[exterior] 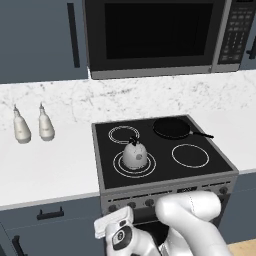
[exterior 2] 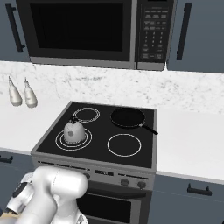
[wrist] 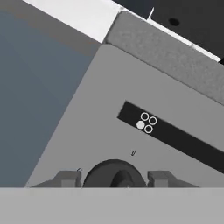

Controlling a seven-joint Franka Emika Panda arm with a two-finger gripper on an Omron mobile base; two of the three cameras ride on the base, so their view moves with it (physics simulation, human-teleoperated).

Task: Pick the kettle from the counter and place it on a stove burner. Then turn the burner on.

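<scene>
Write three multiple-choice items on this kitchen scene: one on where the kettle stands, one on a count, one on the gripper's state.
1. Where does the kettle stand?
A. on the counter beside the bottles
B. on the large double-ring stove burner
C. on the single-ring circle

2. How many pale bottles stand on the counter?
A. one
B. two
C. four

3. How is the gripper set in the hand view?
A. its fingers flank a dark stove knob, one on each side
B. shut on the kettle's handle
C. holding the frying pan

Answers: 1 B, both base views show the kettle inside the two big rings at front left. 2 B, a pair stands left of the stove. 3 A, the tips sit either side of the round knob on the grey panel.
</scene>
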